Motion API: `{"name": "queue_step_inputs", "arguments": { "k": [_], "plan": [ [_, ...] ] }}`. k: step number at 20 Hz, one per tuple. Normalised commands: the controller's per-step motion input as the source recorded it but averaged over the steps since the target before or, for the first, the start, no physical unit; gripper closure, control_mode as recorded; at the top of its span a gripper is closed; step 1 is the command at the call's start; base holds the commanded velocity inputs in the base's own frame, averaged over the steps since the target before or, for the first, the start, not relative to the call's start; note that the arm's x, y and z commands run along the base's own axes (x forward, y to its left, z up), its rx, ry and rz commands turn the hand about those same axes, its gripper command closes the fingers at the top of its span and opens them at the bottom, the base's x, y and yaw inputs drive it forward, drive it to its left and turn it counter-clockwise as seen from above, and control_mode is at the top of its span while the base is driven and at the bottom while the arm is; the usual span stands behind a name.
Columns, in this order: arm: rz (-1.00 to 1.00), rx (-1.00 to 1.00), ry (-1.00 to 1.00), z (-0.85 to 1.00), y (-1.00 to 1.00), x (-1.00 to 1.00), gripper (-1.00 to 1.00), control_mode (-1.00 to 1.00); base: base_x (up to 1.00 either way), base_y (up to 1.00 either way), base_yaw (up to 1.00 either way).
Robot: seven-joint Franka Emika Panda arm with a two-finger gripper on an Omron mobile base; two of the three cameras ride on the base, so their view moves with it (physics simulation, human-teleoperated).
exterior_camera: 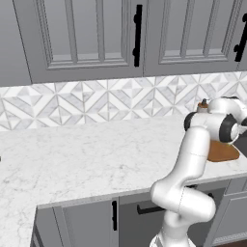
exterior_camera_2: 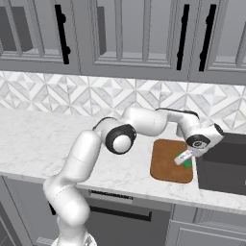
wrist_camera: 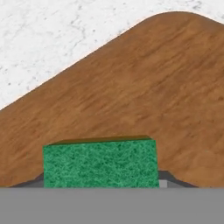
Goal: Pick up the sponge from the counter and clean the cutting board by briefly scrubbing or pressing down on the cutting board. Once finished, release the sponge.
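The reddish-brown cutting board (exterior_camera_2: 168, 163) lies on the white marble counter (exterior_camera_2: 38, 139), near its front edge. My gripper (exterior_camera_2: 184, 159) hangs low over the board's right side, shut on the green sponge (exterior_camera_2: 187, 163). In the hand view the sponge (wrist_camera: 99, 162) sits between the fingertips with its green face toward the camera, and the board (wrist_camera: 144, 87) lies close beneath it. Whether the sponge touches the wood I cannot tell. In the left base view one corner of the board (exterior_camera: 224, 152) shows behind my arm.
A dark recessed unit (exterior_camera_2: 223, 166) adjoins the board on the right. A tiled backsplash (exterior_camera_2: 72, 98) and grey wall cabinets (exterior_camera_2: 129, 33) stand behind the counter. A small brown object (exterior_camera: 202, 105) sits by the wall behind my arm. To the left the counter (exterior_camera: 72, 154) runs wide.
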Motion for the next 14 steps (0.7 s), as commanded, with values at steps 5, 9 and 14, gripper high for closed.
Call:
{"name": "queue_step_inputs", "arguments": {
  "k": [5, 9, 14],
  "plan": [
    [0.32, -0.09, -0.08, -0.02, 0.78, -1.00, 1.00, -1.00, 0.00, 0.00, 0.00],
    [0.20, -0.22, -0.17, 0.26, 0.92, -0.59, 1.00, -1.00, 0.00, 0.00, 0.00],
    [0.20, -0.37, -0.23, 0.55, 1.00, -0.28, 1.00, -1.00, 0.00, 0.00, 0.00]
  ]
}}
